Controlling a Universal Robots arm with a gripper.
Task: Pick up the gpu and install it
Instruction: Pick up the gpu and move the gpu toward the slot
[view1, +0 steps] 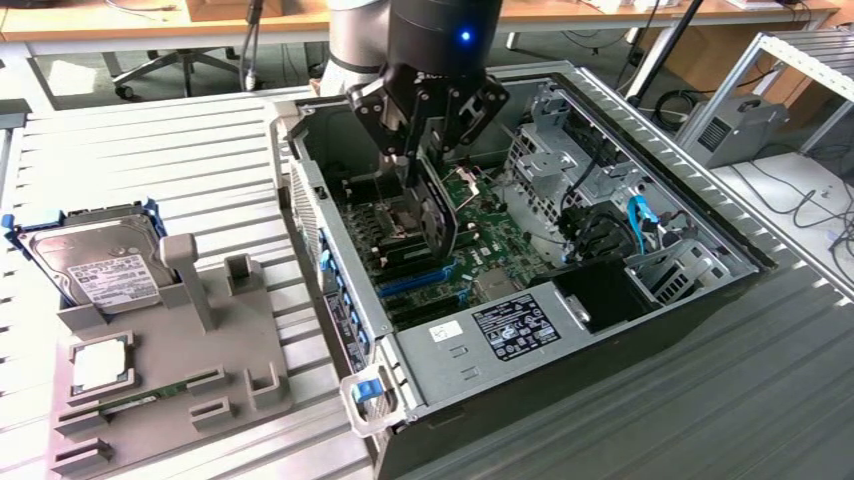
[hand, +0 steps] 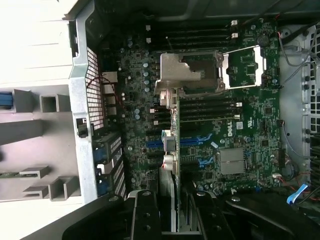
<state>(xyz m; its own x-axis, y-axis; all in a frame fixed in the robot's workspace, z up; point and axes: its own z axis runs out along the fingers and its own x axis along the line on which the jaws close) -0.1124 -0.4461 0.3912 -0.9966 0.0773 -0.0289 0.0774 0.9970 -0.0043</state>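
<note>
Green gpu (view1: 437, 215), clamped in our gripper (view1: 430, 145), hangs edge-down over the motherboard (view1: 501, 240). We judge it must sit square to the blue slot (hand: 155, 142)

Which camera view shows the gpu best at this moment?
The exterior view: the gpu hangs upright from the gripper inside the case, over the motherboard, with its dark face visible. The wrist view shows the gpu only edge-on, as a thin strip between the jaws.
</note>
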